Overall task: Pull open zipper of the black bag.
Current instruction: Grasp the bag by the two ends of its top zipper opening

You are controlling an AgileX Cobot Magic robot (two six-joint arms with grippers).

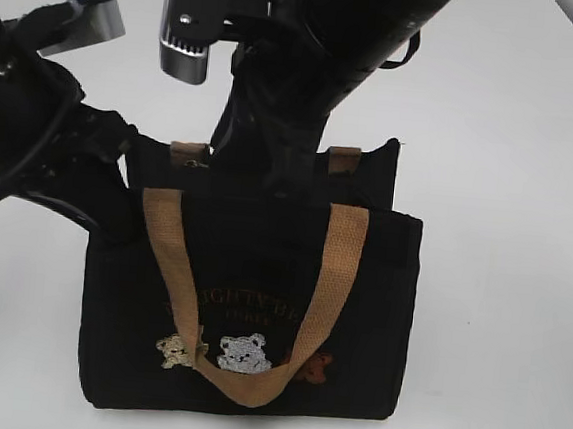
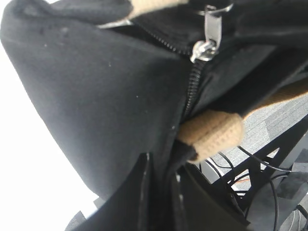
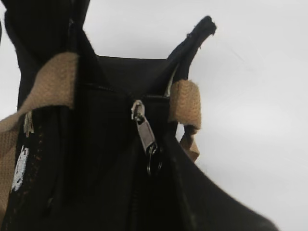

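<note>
Lab: white table (image 1: 533, 146), cabled rig (image 2: 250, 178)

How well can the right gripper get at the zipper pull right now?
Probably yes: the zipper pull hangs uncovered, central in the right wrist view beside a tan strap tab; nothing crosses it.

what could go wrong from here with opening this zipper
1. The left fingers pinch only a fold of the black bag near the zipper's end; a hard pull might slip that fabric free.
2. The metal pull hangs loose in the right wrist view, with no fingers visibly on it, so a grab could miss.
3. The bag stands upright, so tugging may tip it.
</note>
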